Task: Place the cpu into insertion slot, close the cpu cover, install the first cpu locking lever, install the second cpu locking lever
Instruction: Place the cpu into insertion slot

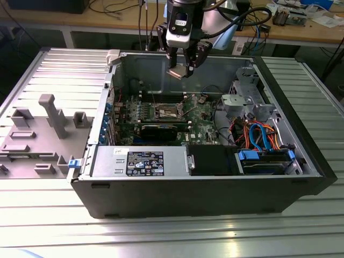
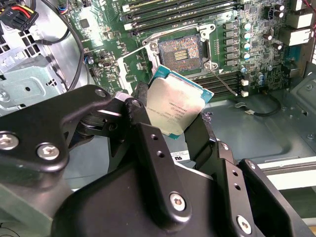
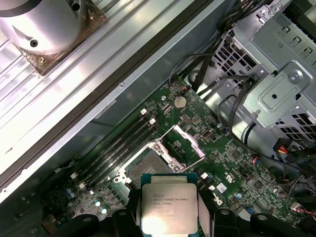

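Arm (image 1: pixel 184 16): black wrist housing, silver-white band with dark window across front. Thick black cables (image 1: pixel 242 21) loop off toward exterior view's right. Gripper (image 2: pixel 173 106): matte black metal links, rounded edges, silver socket-head screws (image 2: pixel 48 150) at pivots. 2 fingers (image 2: pixel 148 145): slim black bars, small round holes along length.

Single arm (image 1: pixel 184 16) hangs straight down in the exterior view, wrist vertical, hand (image 1: pixel 181 70) pointing down and held up in the air. The two black fingers (image 2: pixel 203 133) are pinched in on opposite edges of the cpu (image 2: pixel 174 106), so it's a firm side grip with the chip's metal top facing out. In the second wrist view the chip sits tilted between the fingertips, not flat.
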Available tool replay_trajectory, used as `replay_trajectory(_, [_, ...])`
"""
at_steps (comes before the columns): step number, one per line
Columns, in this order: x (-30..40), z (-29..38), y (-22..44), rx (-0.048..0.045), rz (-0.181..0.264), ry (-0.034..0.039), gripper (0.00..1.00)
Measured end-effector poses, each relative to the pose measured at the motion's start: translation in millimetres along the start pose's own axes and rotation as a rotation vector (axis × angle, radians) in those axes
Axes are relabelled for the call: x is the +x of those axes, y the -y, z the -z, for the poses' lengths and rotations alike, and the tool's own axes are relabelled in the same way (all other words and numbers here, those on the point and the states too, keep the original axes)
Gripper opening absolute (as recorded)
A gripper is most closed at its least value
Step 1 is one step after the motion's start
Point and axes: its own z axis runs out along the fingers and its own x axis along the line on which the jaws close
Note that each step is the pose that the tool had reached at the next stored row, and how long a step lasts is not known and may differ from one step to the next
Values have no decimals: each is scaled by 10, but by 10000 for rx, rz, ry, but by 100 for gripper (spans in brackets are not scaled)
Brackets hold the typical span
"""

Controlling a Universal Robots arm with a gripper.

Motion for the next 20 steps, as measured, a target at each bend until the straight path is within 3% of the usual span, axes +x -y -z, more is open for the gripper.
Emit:
replay_trajectory(9, [5, 0, 4, 0, -22, 1, 54])
replay_trajectory(20, [5, -5, 5, 1, -382, 37, 54])
